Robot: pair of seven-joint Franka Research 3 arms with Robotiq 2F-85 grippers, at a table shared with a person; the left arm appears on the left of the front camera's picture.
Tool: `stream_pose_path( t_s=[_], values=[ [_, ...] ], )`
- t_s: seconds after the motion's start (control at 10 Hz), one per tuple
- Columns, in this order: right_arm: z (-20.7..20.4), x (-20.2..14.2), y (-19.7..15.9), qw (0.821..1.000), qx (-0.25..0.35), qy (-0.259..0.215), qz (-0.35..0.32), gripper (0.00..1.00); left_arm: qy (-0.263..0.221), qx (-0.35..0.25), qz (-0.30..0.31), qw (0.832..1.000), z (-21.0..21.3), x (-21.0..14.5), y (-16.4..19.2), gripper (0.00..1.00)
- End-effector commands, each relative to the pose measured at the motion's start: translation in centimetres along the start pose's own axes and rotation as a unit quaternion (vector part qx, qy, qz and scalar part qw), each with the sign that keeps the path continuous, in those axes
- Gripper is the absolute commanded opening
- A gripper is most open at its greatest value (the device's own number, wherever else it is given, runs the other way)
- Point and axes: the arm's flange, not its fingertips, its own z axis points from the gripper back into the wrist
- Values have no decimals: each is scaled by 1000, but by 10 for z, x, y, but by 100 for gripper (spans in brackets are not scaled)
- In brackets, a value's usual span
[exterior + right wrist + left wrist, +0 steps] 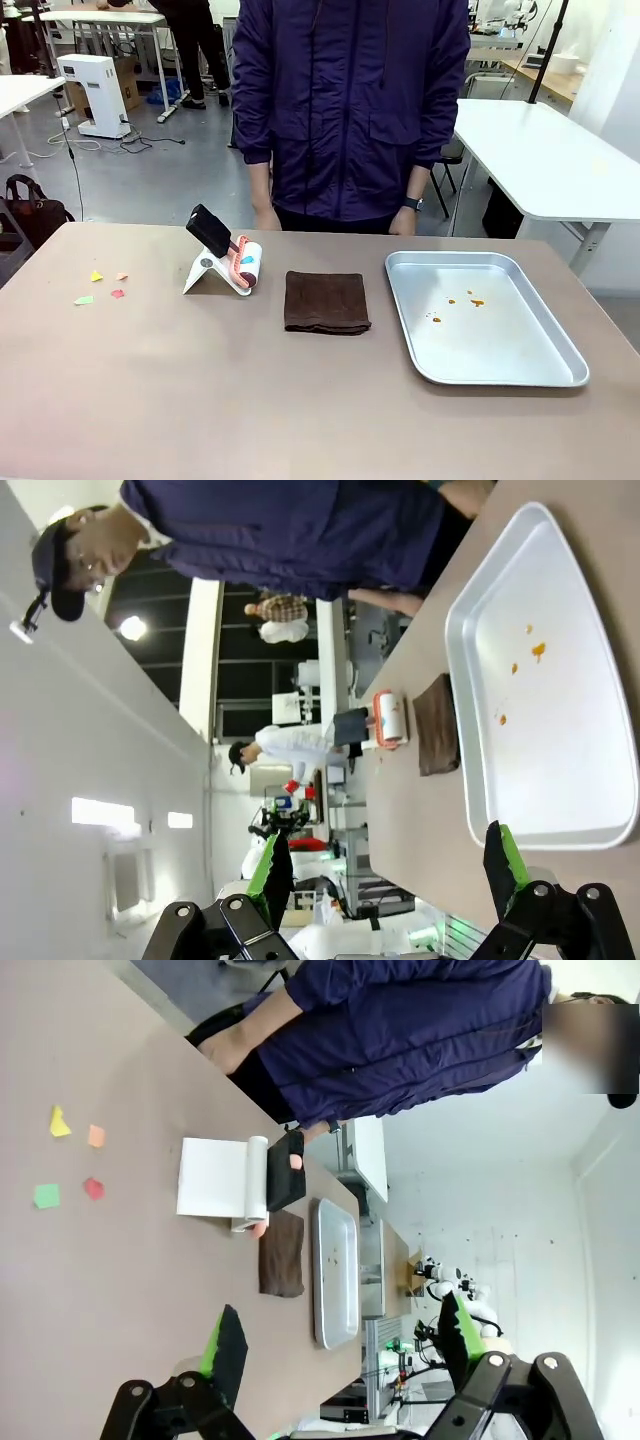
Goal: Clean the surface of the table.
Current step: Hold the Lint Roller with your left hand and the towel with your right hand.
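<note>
Table: the table (200,400) with the brownish-tan top fills the lower half of the front view, running from the robot's side to the far edge.
Scraps: four small paper scraps (104,286), yellow, orange, green and red, lie close together on the robot's left part of the top.
Roller: a lint roller (243,265) with a black handle leans tilted on a white stand, between the scraps and the cloth.
Cloth: a folded dark brown cloth (326,301) lies flat near the middle, just beside the roller and apart from the tray.
Tray: a shallow silver metal tray (500,340) sits on the robot's right part of the top, with a few orange spots (470,300) on its floor.
Person: a person in a dark blue jacket (350,100) stands at the far edge, arms hanging, hands near the table's edge.
Left gripper: the left gripper (340,1345) hangs above the table with its green-padded fingers spread wide and nothing between them.
Right gripper: the right gripper (388,870) is likewise spread wide and empty, above the table's near edge beside the tray.
</note>
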Motion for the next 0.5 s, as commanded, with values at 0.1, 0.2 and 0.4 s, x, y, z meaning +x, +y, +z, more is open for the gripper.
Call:
stream_pose_path(
  t_s=[0.1, 0.2, 0.4],
  values=[
    [0, 0, 0, 1000, 0, 0, 0, 100, 0, 0, 0, 1000, 0, 0, 0, 100],
    [0, 0, 0, 1000, 0, 0, 0, 100, 0, 0, 0, 1000, 0, 0, 0, 100],
    [0, 0, 0, 1000, 0, 0, 0, 100, 0, 0, 0, 1000, 0, 0, 0, 100]
  ],
)
